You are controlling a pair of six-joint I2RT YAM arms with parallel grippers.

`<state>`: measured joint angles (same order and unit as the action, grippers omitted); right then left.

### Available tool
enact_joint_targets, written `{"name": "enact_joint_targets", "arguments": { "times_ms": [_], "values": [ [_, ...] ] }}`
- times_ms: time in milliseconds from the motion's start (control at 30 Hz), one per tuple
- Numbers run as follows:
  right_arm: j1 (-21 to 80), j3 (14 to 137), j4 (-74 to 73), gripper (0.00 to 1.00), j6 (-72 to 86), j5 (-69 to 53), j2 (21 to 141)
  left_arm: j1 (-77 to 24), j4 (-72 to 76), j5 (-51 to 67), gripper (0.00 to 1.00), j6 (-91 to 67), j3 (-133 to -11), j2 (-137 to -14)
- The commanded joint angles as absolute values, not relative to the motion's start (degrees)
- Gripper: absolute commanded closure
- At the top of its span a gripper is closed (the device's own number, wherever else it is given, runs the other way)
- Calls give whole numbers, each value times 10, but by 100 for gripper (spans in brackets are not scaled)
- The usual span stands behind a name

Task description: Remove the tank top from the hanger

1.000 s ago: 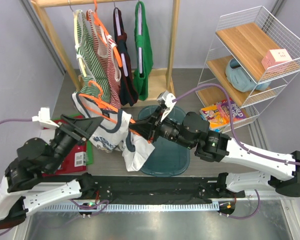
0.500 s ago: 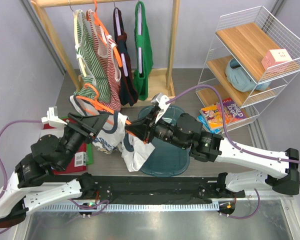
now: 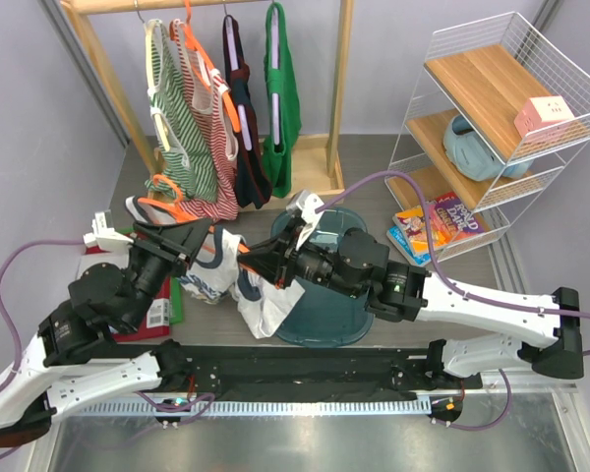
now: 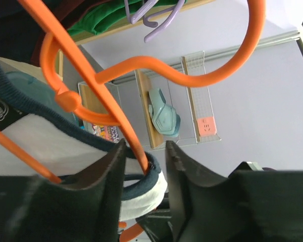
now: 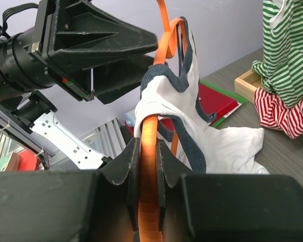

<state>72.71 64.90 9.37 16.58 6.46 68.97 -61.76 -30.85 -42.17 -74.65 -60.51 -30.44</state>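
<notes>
My right gripper (image 5: 147, 146) is clamped on the orange hanger (image 5: 149, 128). Its two jaws are pressed against either side of the thin plastic bar, which runs up between them and curves away overhead. The white tank top (image 5: 227, 143) is on that hanger. A navy-trimmed strap is looped over the bar just above my right jaws, and the body trails down until the fabric lies crumpled on the grey tabletop (image 3: 374, 157), partly over the near left edge of a dark teal tray (image 3: 339, 315). My left gripper (image 4: 144, 151) faces the right one from close by, reaching in from the other side of the garment. Its jaws stand partly apart, and between them sit a bunched, rolled strap of the tank top and one orange arm of the hanger. The roll nearly fills the gap, but I cannot tell whether the jaws actually press on it. The hanger's hook arches above my left jaws. A red book (image 5: 217, 103) lies flat behind the tank top.
</notes>
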Motion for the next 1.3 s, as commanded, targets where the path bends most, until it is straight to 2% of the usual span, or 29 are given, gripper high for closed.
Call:
{"name": "enact_joint_targets", "arguments": {
  "times_ms": [0,67,233,333,433,533,567,633,667,700,767,933,1100,1200,1233,1267],
  "values": [
    [740,664,163,99,149,65,690,-619,-279,-468,68,-759,-621,-318],
    [744,664,163,99,149,62,692,-619,-276,-472,74,-756,-622,-317],
    [755,663,168,99,142,54,695,-619,-276,-473,82,-754,-618,-320],
    [758,671,160,99,138,40,704,-619,-268,-474,100,-746,-612,-314],
    [763,675,149,98,137,18,708,-619,-270,-473,100,-728,-615,-309],
    [766,675,121,83,142,13,708,-619,-260,-455,100,-707,-613,-302],
    [766,675,104,72,143,14,707,-619,-259,-447,100,-699,-612,-300],
    [766,675,86,57,141,19,705,-619,-260,-420,100,-680,-613,-295],
    [766,678,65,41,139,25,705,-619,-267,-416,100,-679,-614,-291],
    [766,681,55,32,138,32,706,-619,-270,-405,100,-679,-613,-287],
    [766,692,31,23,133,44,711,-619,-263,-397,100,-667,-612,-280],
    [766,747,-63,10,117,64,715,-619,-265,-391,100,-650,-609,-263],
    [766,854,-154,7,87,112,739,-619,-291,-381,100,-636,-628,-265],
    [766,896,-170,12,76,99,765,-619,-294,-367,100,-629,-635,-266],
    [766,905,-171,19,76,93,772,-619,-296,-366,100,-627,-637,-269],
    [766,919,-172,21,76,88,779,-619,-300,-361,100,-624,-642,-271]
  ]
}}
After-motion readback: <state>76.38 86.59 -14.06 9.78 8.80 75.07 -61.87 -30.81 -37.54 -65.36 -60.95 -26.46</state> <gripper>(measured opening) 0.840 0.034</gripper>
